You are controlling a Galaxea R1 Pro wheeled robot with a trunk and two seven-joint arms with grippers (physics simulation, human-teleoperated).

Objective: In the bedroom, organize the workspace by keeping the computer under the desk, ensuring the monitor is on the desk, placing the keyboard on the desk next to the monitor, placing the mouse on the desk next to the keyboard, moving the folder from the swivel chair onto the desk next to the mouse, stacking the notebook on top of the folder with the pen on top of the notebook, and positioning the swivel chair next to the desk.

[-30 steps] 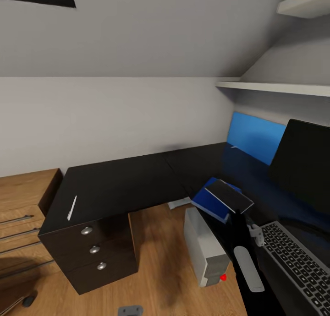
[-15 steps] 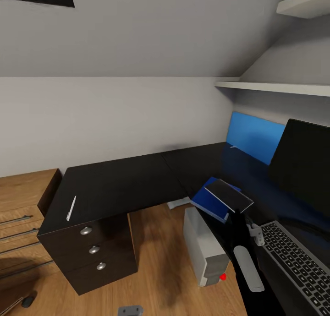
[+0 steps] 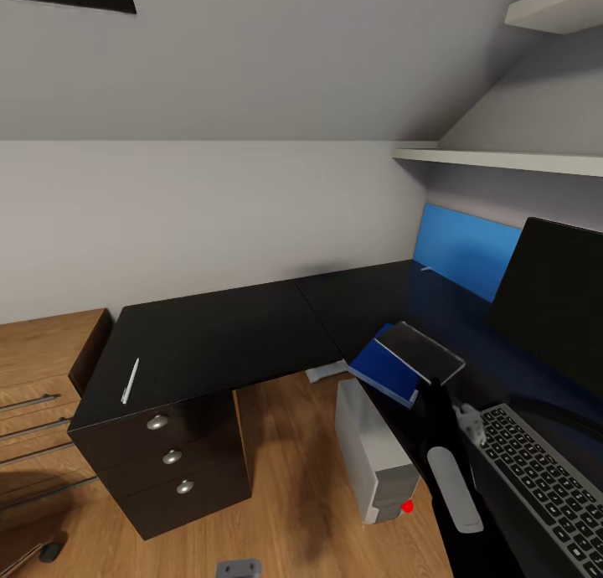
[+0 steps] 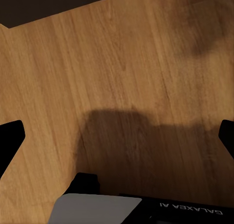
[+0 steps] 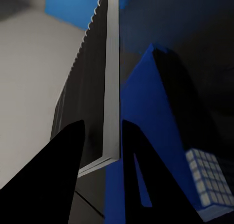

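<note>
My right arm (image 3: 448, 469) is glossy black with a long white oval panel along its forearm and a small white fitting near the wrist. My right gripper (image 5: 100, 151) ends in 2 flat black tapered fingers. My left gripper (image 4: 117, 136) has 2 black fingertips, a pale grey housing and white lettering (mirrored, "GALAXEA AI").

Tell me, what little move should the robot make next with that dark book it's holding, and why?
Probably lower the notebook flat onto the blue folder and then let go. The right tool grips the notebook by its edge, just above the folder on the desk, beside the keyboard. The pen waits on the desk's far end.
</note>
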